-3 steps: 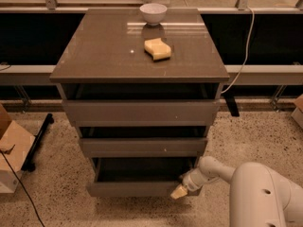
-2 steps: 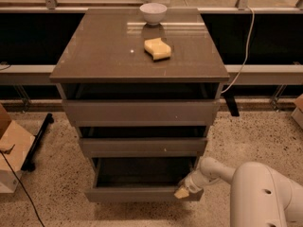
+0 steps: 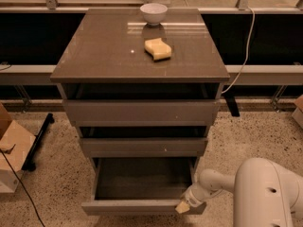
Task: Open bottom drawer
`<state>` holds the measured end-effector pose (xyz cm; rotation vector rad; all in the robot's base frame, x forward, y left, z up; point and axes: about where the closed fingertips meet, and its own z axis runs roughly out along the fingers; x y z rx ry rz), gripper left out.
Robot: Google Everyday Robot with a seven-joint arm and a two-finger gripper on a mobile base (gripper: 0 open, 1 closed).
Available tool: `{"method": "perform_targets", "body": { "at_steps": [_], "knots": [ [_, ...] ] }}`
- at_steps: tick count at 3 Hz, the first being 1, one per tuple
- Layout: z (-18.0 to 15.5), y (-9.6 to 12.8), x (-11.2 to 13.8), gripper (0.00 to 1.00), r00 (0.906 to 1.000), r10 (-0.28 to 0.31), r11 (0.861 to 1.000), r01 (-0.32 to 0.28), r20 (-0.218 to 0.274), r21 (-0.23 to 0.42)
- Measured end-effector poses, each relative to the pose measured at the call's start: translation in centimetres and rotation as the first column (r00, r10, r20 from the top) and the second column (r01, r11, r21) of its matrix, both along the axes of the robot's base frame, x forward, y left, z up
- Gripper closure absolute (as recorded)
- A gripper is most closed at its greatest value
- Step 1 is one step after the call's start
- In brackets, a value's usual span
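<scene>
The bottom drawer (image 3: 137, 207) is the lowest of three grey-brown handleless drawers in the cabinet. It stands pulled well out, and its shallow dark grey box (image 3: 142, 178) is bare inside. My gripper (image 3: 183, 206) is at the right end of the drawer's front panel, touching its upper edge. The white arm (image 3: 265, 193) reaches in from the lower right.
The middle drawer (image 3: 142, 146) and top drawer (image 3: 142, 111) stand slightly out. A white bowl (image 3: 153, 13) and a yellow sponge (image 3: 157, 49) sit on the cabinet top. A cardboard box (image 3: 12, 150) and cable lie at left; a white cable (image 3: 244, 56) hangs at right.
The bottom drawer has slid further out toward the camera, and my gripper has moved forward and down with its front panel.
</scene>
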<state>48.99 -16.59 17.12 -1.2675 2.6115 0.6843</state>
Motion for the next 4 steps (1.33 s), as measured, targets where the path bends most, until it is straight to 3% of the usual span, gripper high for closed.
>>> {"method": "perform_targets", "body": {
  "at_steps": [1, 2, 3, 4],
  "knots": [
    [0.3, 0.0, 0.0, 0.56, 1.0000, 0.000, 1.000, 0.000, 0.000, 0.000],
    [-0.2, 0.4, -2.7, 0.25, 0.9981, -0.021, 1.000, 0.021, -0.058, -0.008],
    [-0.2, 0.5, -2.8, 0.00, 0.9980, -0.021, 1.000, 0.020, -0.060, -0.007],
    [-0.2, 0.5, -2.8, 0.00, 0.9980, -0.021, 1.000, 0.020, -0.060, -0.007]
  ]
}}
